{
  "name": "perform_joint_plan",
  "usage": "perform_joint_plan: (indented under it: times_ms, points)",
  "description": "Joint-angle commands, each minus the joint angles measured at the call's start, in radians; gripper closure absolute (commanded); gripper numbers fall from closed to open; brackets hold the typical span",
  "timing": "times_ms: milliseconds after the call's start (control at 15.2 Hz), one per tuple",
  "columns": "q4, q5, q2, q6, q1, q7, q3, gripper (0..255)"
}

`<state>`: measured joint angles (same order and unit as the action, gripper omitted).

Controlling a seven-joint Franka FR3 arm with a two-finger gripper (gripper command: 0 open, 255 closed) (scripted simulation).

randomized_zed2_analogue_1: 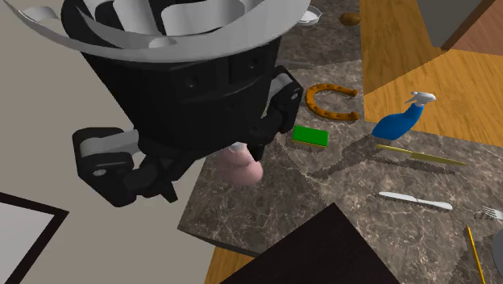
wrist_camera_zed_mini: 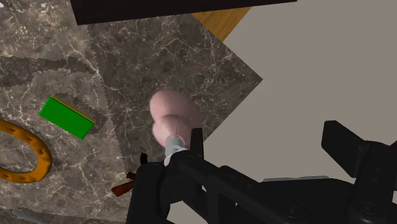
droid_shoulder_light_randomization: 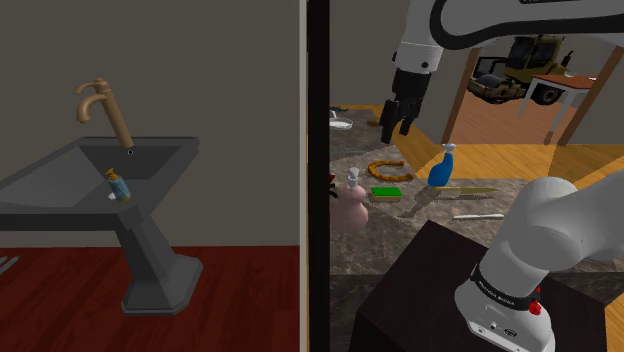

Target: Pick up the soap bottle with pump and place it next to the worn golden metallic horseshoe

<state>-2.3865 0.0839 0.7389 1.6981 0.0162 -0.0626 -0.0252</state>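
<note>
The marble-patterned surface (droid_shoulder_light_randomization: 370, 245) carries everything the task needs, and the arm hangs over it with the gripper (droid_shoulder_light_randomization: 398, 122) well above it, its fingers spread and empty. The step in hand looks like the approach. The pink, round-bellied soap bottle (droid_shoulder_light_randomization: 352, 205) stands upright near the surface's edge, and in the wrist view it sits almost straight below the gripper. The next move likely calls for a descent and a close around the narrow neck under the pump. The carry would be short, as the golden horseshoe (droid_shoulder_light_randomization: 390, 170) lies near, with a green block (droid_shoulder_light_randomization: 386, 192) between them. In the second exterior view the gripper hides the bottle's top. A small reddish-brown thing (wrist_camera_zed_mini: 121, 188) beside the bottle cannot be made out.
</note>
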Motion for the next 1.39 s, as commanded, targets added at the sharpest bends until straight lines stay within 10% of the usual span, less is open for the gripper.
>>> perform_joint_plan:
  times_ms: [0,1320]
  points:
    - [0.0,0.0,0.0,0.0,0.0,0.0,0.0,0]
    - [0.002,-0.119,-0.602,0.63,-0.114,-0.05,0.031,0]
